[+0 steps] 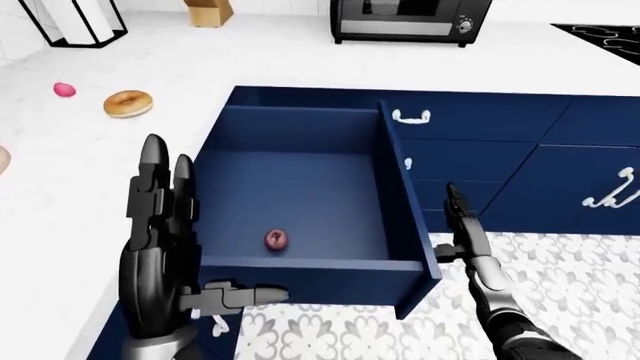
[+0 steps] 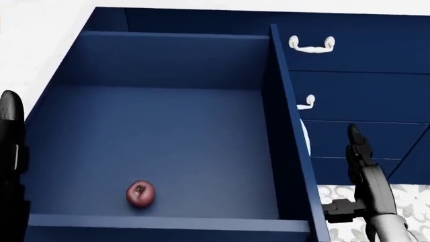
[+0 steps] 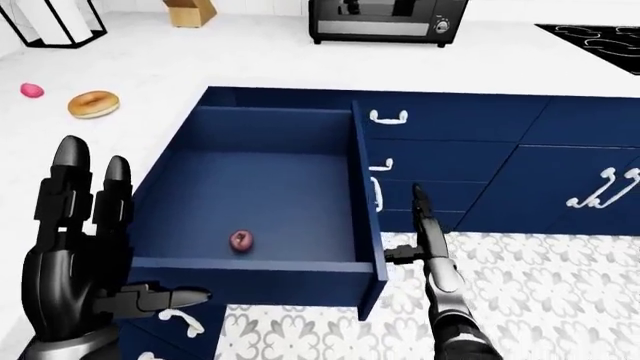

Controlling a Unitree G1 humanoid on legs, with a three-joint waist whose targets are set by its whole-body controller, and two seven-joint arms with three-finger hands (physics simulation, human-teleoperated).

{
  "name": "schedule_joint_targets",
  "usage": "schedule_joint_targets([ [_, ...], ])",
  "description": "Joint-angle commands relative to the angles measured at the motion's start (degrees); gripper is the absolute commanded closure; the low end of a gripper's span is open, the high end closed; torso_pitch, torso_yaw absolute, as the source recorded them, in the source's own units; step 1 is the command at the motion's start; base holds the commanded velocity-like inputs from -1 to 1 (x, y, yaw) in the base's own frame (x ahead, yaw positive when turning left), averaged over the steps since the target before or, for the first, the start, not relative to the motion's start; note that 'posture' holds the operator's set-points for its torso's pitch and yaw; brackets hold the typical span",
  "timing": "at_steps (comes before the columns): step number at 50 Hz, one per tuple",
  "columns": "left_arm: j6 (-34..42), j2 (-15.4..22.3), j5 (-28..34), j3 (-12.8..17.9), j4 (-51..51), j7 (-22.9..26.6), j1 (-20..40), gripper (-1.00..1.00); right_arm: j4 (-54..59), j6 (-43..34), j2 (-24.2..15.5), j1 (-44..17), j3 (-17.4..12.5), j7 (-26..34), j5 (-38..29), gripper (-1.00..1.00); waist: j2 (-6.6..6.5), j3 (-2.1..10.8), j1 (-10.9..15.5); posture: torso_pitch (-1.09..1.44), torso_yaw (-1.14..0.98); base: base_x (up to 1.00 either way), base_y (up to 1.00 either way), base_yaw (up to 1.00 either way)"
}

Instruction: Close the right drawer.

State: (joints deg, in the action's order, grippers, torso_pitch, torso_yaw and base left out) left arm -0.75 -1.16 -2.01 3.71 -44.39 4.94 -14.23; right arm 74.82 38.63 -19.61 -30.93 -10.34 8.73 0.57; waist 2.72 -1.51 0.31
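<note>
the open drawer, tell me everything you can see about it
The drawer is a deep navy box with plain, matte painted-looking walls, pulled far out from the blue cabinet under the white counter. Inside lies only a small dark red apple, near the closest wall, left of centre. The left hand stands open by its near left corner, thumb under the front edge; whether it touches is unclear. The right hand, fingers extended, is just off the drawer's right side.

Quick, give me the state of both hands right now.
Left hand: open, fingers spread, holding nothing, beside the drawer.
Right hand: open, fingers straight, empty.
</note>
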Motion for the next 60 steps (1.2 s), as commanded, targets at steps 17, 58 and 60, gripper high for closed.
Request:
schedule_joint_targets([
  [17, -1.1, 0.0, -0.6, 0.3, -2.7, 0.1, 0.6, -1.00, -3.2, 0.2, 2.9, -5.6, 1.8, 1.7, -2.8, -1.00, -0.12, 1.07, 0.6, 0.00, 0.00, 0.00, 0.00, 0.00],
  [58, -2.9, 0.0, -1.3, 0.9, -0.9, 0.6, 0.6, -1.00, -3.4, -6.9, 12.0, -14.3, 6.0, 2.1, -10.1, -1.00, -0.93, 1.42, 0.5, 0.00, 0.00, 0.00, 0.00, 0.00],
  [60, -3.3, 0.0, -1.2, 0.9, -0.7, 0.7, 0.5, -1.00, -3.4, -6.9, 12.5, -14.2, 6.3, 2.1, -10.5, -1.00, -0.98, 1.45, 0.6, 0.00, 0.00, 0.00, 0.00, 0.00],
])
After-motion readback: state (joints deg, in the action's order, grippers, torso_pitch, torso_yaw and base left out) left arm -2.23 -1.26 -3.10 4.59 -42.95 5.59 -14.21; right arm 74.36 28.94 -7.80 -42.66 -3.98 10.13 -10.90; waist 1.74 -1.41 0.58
